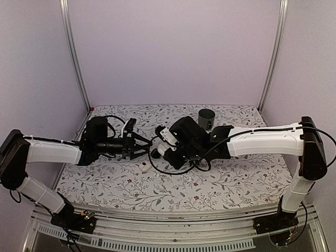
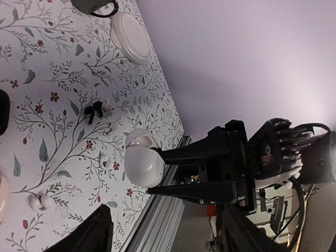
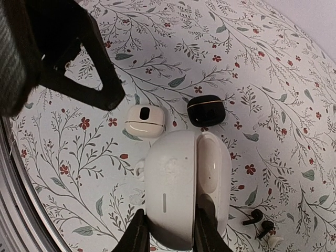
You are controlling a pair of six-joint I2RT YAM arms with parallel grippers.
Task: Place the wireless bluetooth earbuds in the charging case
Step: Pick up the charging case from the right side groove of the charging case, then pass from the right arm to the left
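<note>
My right gripper (image 3: 172, 231) is shut on a white charging case (image 3: 170, 178), held above the table with its lid (image 3: 212, 168) swung open to the right. In the left wrist view the same case (image 2: 144, 165) sits at the tips of my right gripper, while my left gripper's jaws stand open short of it. Two black earbuds (image 3: 253, 216) lie on the floral cloth beside a white earbud (image 3: 273, 240). More white earbuds (image 2: 106, 164) lie scattered near the front edge. In the top view both grippers, left (image 1: 147, 149) and right (image 1: 163, 147), meet mid-table.
A cream case (image 3: 144, 121) and a black case (image 3: 206, 110) lie on the cloth beyond the held case. A round white disc (image 2: 131, 38) lies farther off. A dark cylinder (image 1: 206, 118) stands at the back. A small white object (image 1: 144, 168) lies under the grippers.
</note>
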